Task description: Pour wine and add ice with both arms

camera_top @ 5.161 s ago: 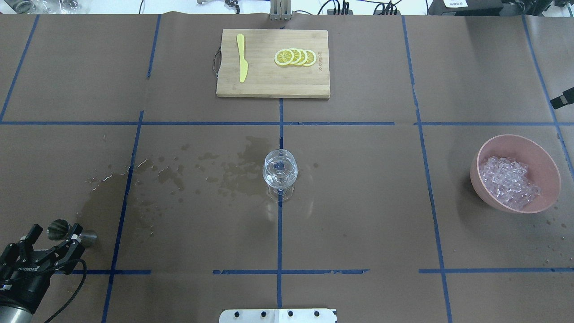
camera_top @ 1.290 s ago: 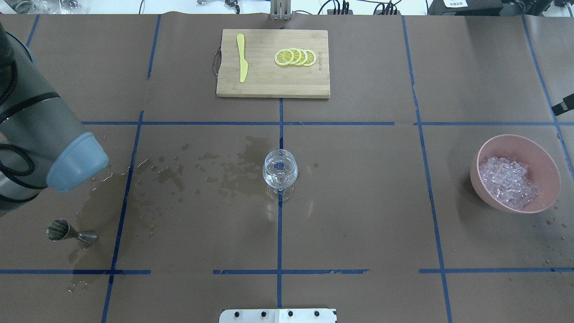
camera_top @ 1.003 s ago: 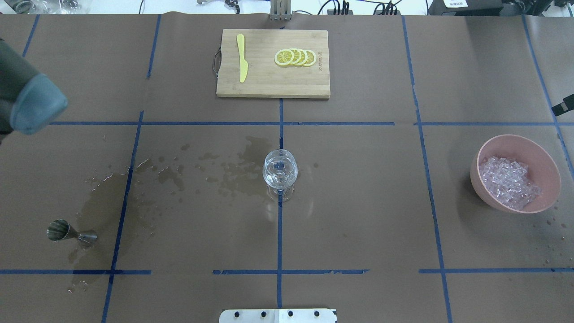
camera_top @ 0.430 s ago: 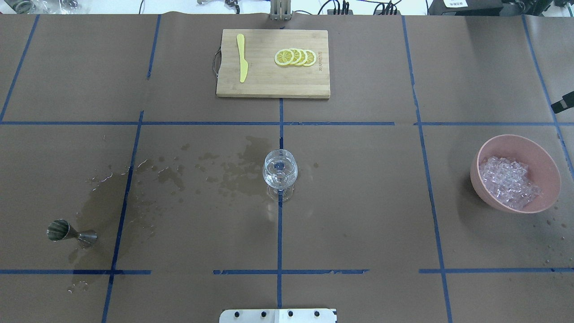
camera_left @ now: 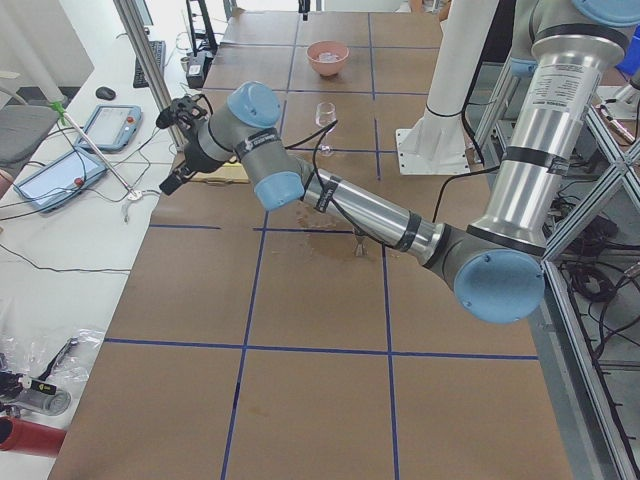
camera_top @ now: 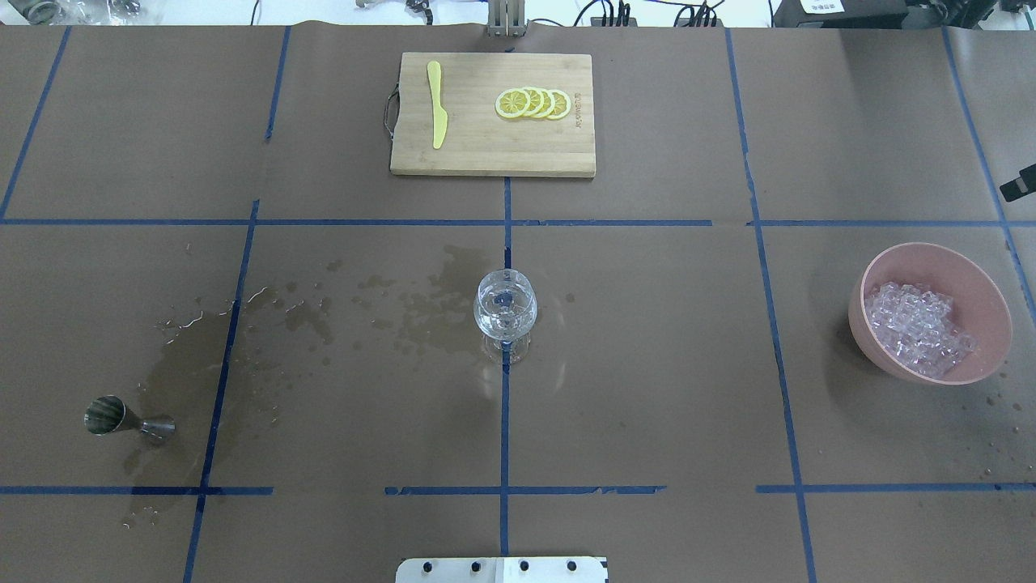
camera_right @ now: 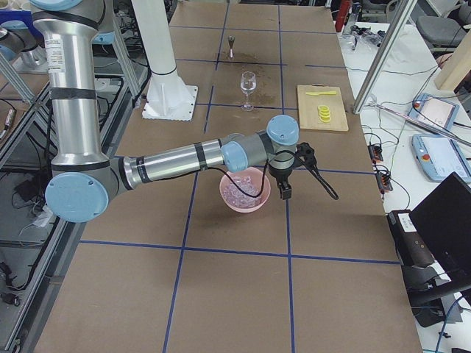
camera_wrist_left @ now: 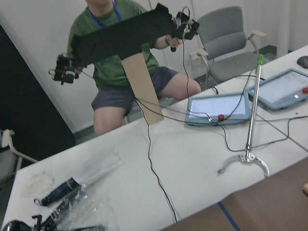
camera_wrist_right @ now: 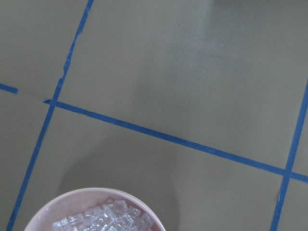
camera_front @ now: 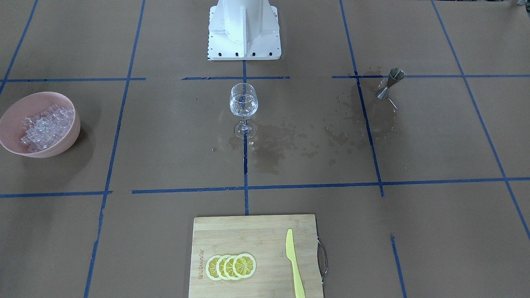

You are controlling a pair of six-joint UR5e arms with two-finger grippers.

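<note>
Gone from overhead since a second back: left arm (camera_left: 360, 212), stretched toward the worktop's (camera_top: 647, 364) far edge, left hand open and empty. Same for right hand (camera_right: 284, 193), hovering just beside pink bowl (camera_top: 874, 279) of ice (camera_top: 919, 328). Wine (camera_top: 503, 322) sitting in glass (camera_top: 505, 300), centre worktop.

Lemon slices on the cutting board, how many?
4 lemon slices, overlapping in one row on the cutting board, on its half away from the yellow knife. The overlap could hide another underneath.
</note>
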